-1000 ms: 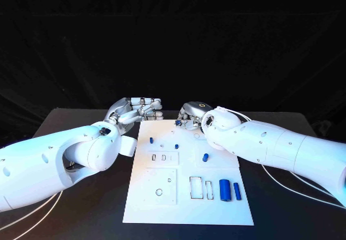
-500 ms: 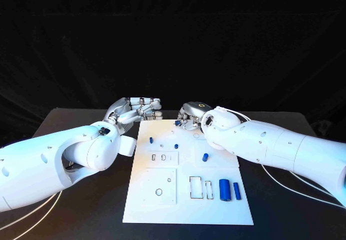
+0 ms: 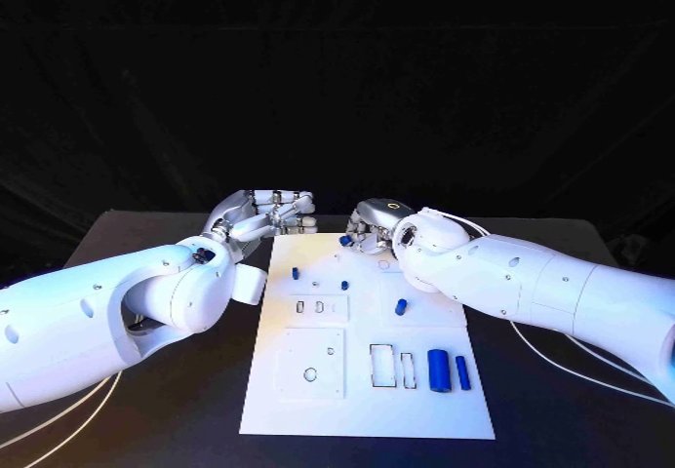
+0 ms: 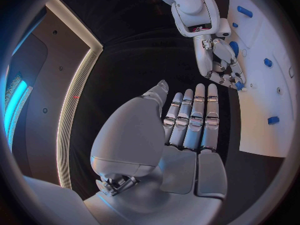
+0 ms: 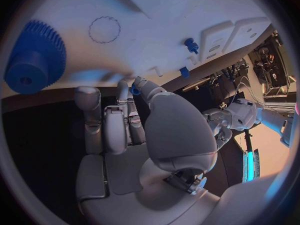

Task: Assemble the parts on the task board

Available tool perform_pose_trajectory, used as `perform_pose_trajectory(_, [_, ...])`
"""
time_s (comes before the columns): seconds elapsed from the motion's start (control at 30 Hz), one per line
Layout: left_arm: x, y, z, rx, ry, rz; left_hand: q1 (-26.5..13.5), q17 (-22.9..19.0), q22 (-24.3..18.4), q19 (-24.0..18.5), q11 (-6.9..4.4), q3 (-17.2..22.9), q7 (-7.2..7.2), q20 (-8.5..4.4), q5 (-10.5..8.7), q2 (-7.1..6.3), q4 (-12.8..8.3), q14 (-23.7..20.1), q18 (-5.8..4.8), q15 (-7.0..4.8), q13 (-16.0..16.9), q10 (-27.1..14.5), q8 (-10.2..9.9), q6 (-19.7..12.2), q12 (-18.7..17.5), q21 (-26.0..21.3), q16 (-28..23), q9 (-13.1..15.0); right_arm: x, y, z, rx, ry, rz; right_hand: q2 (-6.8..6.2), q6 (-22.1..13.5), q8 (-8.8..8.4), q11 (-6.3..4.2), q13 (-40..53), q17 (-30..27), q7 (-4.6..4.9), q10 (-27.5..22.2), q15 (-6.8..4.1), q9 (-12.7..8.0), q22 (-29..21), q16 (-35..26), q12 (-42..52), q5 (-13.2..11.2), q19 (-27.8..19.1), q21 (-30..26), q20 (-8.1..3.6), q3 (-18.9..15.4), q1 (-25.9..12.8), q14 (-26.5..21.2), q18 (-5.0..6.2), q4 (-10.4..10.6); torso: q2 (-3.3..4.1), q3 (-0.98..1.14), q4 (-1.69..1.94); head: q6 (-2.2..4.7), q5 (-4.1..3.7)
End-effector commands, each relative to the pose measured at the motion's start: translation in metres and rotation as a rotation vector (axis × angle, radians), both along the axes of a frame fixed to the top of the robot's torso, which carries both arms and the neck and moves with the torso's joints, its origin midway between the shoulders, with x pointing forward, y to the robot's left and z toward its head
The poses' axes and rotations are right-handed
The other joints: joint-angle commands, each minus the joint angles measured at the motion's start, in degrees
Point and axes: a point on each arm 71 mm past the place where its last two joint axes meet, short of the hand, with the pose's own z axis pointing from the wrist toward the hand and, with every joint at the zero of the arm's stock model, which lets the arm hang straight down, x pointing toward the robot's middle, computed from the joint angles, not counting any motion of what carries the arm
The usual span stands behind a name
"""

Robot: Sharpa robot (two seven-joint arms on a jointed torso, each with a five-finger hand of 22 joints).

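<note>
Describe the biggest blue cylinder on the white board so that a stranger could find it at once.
Start at the white rectangular task board in the middle of the black table. Near its right edge, toward the robot, lies the thick blue cylinder, beside the two rectangular slots. It is far fatter than the thin blue bar lying parallel on its outer side.
</note>
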Motion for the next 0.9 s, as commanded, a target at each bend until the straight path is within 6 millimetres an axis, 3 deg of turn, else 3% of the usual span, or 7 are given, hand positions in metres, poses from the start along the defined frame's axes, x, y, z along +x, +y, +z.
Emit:
perform_pose_trajectory(0.03, [-0.0002, -0.0020, 0.0013, -0.008, -0.003, -0.017, -0.47, 0.06, -0.06, -0.36, 0.26, -0.19, 0.44, -0.19, 0.02, -0.16, 0.04, -0.25, 0.71, 0.15, -0.06, -0.32, -0.35, -0.07, -0.40, -0.36, -0.22, -0.09, -0.0011, 0.0023, 0.0016, 0.012, -0.018, 0.016, -0.22, -0.72, -0.36, 0.02, 0.07, 0.60, 0.03, -0.43, 0.26, -0.14, 0.02, -0.36, 0.04, -0.17, -0.37, -0.35, 0.08, -0.02, -0.50, 2.82, -0.54, 0.42, -0.01, 0.01, 0.00, 0.00, 0.02])
perform_pose_trajectory(0.9, [-0.0002, -0.0019, 0.0012, -0.007, -0.001, -0.016, -0.45, 0.07, -0.08, -0.37, 0.26, -0.18, 0.41, -0.18, 0.02, -0.17, 0.00, -0.25, 0.71, 0.16, -0.06, -0.36, -0.35, -0.10, -0.39, -0.37, -0.27, -0.09, -0.0020, 0.0044, 0.0016, 0.016, -0.014, 0.026, -0.24, -1.68, -0.96, 0.24, 0.18, 0.19, 0.27, -0.77, 0.47, -0.42, -0.52, -0.72, 0.05, -0.25, -0.74, -1.12, 0.25, 0.05, -0.36, 2.68, -0.42, 0.57, 0.00, 0.02, -0.01, 0.03, 0.17])
